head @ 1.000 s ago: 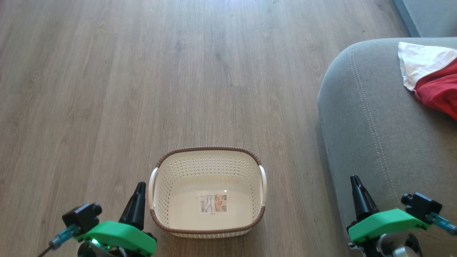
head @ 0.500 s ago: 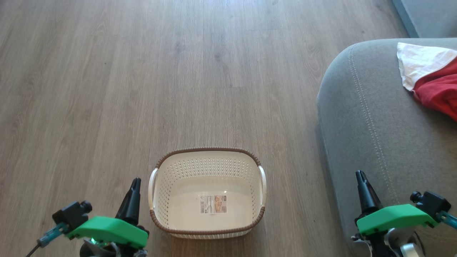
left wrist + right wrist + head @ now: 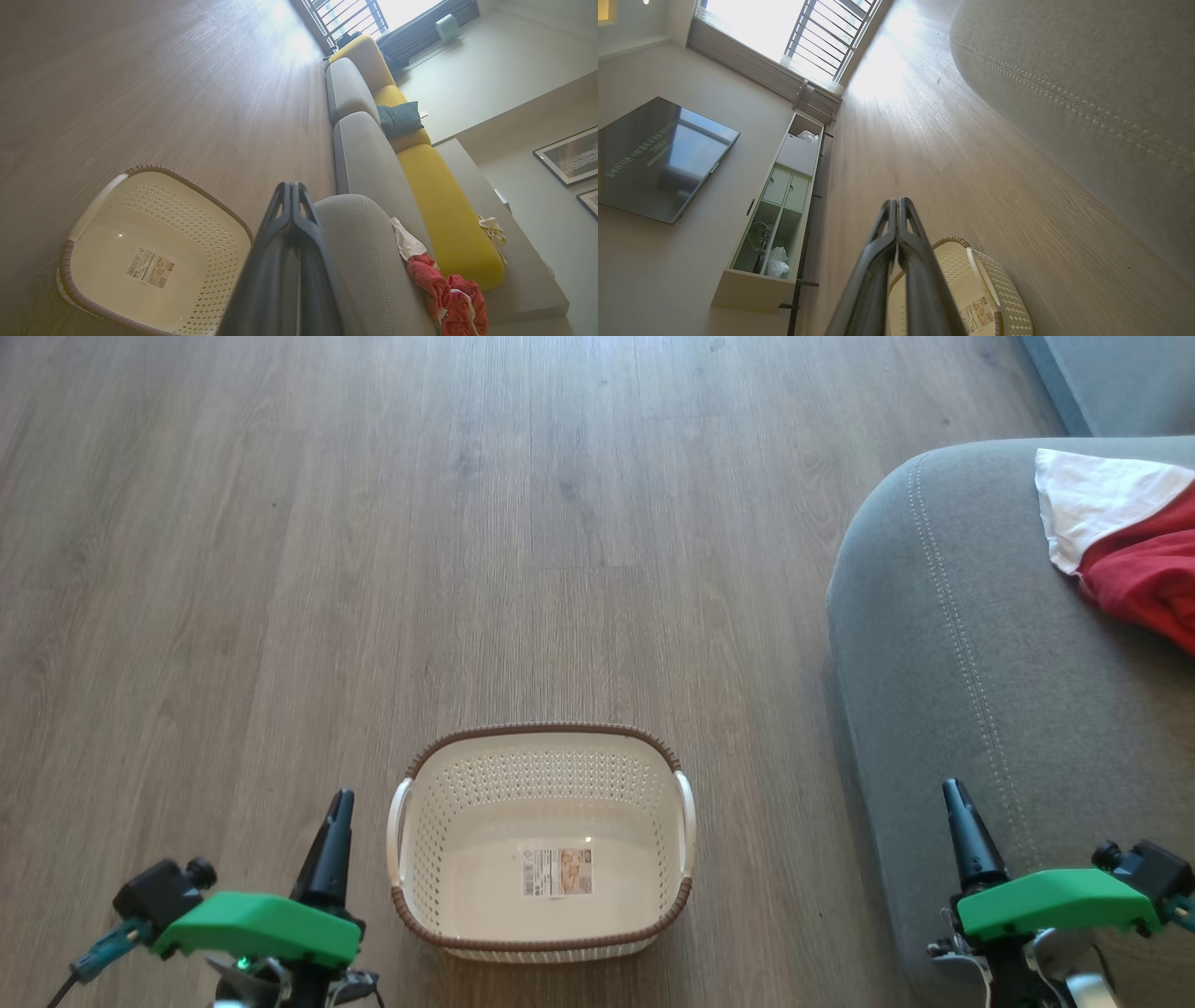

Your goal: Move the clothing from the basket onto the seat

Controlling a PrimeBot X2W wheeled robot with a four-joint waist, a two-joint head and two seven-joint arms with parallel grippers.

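The cream basket (image 3: 541, 840) with a brown rim stands on the wood floor, holding nothing but the label on its base; it also appears in the left wrist view as the basket (image 3: 154, 252) and low in the right wrist view as the basket (image 3: 985, 298). Red and white clothing (image 3: 1125, 551) lies on the grey seat (image 3: 980, 663) at the right; the same clothing (image 3: 439, 289) lies on the seat (image 3: 369, 261). My left gripper (image 3: 338, 803) is shut beside the basket's left handle. My right gripper (image 3: 954, 793) is shut over the seat's near edge.
Wood floor (image 3: 373, 523) stretches ahead and to the left. A long sofa with yellow cushions (image 3: 439, 205) and a dark pillow (image 3: 399, 119) runs beyond the seat. A shelf unit (image 3: 780, 214) and a wall screen (image 3: 658, 158) stand opposite.
Both grippers have moved outward and slightly forward in the head view. The basket and clothing have not moved.
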